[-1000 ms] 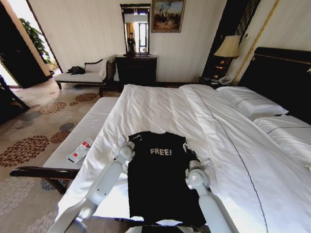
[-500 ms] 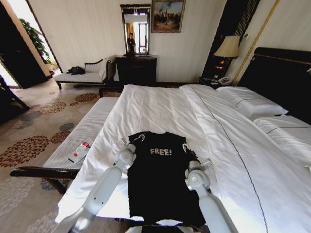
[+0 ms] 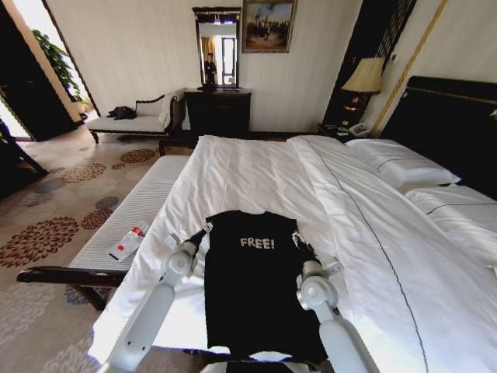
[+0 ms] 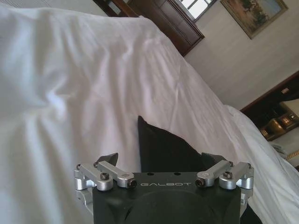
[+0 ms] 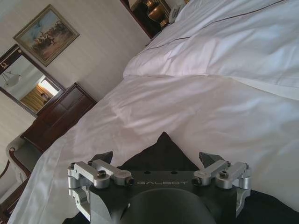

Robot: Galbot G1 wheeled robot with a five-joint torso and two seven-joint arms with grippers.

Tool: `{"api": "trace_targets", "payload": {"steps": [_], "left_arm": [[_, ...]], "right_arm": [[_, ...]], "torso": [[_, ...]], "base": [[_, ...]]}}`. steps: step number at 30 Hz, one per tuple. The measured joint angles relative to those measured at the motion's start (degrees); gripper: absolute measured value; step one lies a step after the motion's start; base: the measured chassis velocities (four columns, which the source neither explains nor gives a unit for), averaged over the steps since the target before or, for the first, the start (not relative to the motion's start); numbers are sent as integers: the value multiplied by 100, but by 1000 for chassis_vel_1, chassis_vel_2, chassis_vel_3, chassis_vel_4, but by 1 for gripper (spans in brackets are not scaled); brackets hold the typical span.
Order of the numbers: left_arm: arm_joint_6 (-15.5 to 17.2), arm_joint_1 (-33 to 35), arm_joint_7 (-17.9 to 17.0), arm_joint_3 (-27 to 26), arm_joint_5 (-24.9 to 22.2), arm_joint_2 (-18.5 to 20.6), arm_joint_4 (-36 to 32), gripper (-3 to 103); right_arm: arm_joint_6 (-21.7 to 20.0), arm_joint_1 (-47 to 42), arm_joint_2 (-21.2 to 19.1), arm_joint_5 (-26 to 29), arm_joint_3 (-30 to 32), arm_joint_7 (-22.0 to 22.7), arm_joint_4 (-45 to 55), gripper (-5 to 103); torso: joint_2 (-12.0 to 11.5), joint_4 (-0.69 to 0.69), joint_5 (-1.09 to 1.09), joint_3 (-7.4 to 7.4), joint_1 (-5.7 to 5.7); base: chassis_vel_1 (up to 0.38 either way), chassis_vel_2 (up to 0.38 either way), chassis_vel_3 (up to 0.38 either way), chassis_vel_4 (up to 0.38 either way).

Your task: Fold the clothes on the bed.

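The black T-shirt [image 3: 252, 284] lies flat on the white bed [image 3: 373, 256], in the lower centre of the head view, its "FREE!" lettering toward the top of the garment and its hem running to the bottom edge of the frame.

The left gripper [image 3: 203, 231] sits at the shirt's upper left corner, by the shoulder. In the left wrist view this gripper [image 4: 161, 157] has its jaws spread wide, the two dark fingertips [image 4: 108, 157] well apart, with a dark point of the T-shirt [image 4: 163, 151] showing between them; whether the tips touch the cloth cannot be told.

The right gripper [image 3: 297, 238] is at the shirt's upper right corner, just right of the lettering. In the right wrist view the right gripper [image 5: 156, 158] also stands wide open, a peak of the T-shirt [image 5: 161, 154] rising in the gap between its fingertips [image 5: 103, 156], nothing clamped.

A white bench [image 3: 132, 214] stands along the bed's left side in the head view.
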Motion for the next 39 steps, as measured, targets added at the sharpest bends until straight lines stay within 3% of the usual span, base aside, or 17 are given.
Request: {"api": "trace_targets", "payload": {"steps": [5,11,14,16,19,22,23,24,27,39], "left_arm": [[64,323,-94,-632,-50,-15,-329,100],[185,1048,-331,-1446,2,328,-1040,100],[186,1190,-387,-1550,20,467,-1158,100],[197,1129,-395,-1481,45,538,-1198,100],[202,1177,-394,-1485,88,525,-1311,100],[204,1295,-390,-1518,155,505,-1461,100],[204,1295,-390,-1518,155,505,-1461,100],[204,1332,-377,-1530,179,517,-1503,100],[204,1357,-341,-1556,195,561,-1560,100],[243,1312,-359,-1538,144,518,-1751,100]], "right_arm": [[-101,98,-122,-13,-7,6,-91,100],[-373,745,-624,-9,-122,-90,-562,100],[-400,967,-922,21,-160,-210,-797,100],[-432,1141,-1276,93,-156,-332,-1131,100],[-445,1493,-1445,215,-317,-529,-1672,100],[-444,1946,-1511,497,-559,-1115,-2436,100],[-444,1946,-1511,497,-559,-1115,-2436,100],[-429,2109,-1533,540,-670,-1439,-2708,100],[-401,2422,-1561,384,-936,-1942,-3196,100],[-420,3277,-1128,463,-1213,-2184,-4358,100]], "torso": [[0,0,0,0,0],[0,2,3,0,0],[0,8,2,1,0],[0,-5,-1,0,0],[0,-5,2,0,0],[-2,2,4,1,2],[-2,2,4,1,2],[-2,3,3,2,2],[-2,2,1,1,1],[-1,2,1,1,1]], "base": [[0,0,0,0],[0,0,0,0],[0,0,0,0],[0,0,0,0],[0,0,0,0],[0,0,0,0],[0,0,0,0],[0,0,0,0],[0,0,0,0],[0,0,0,0]]}}
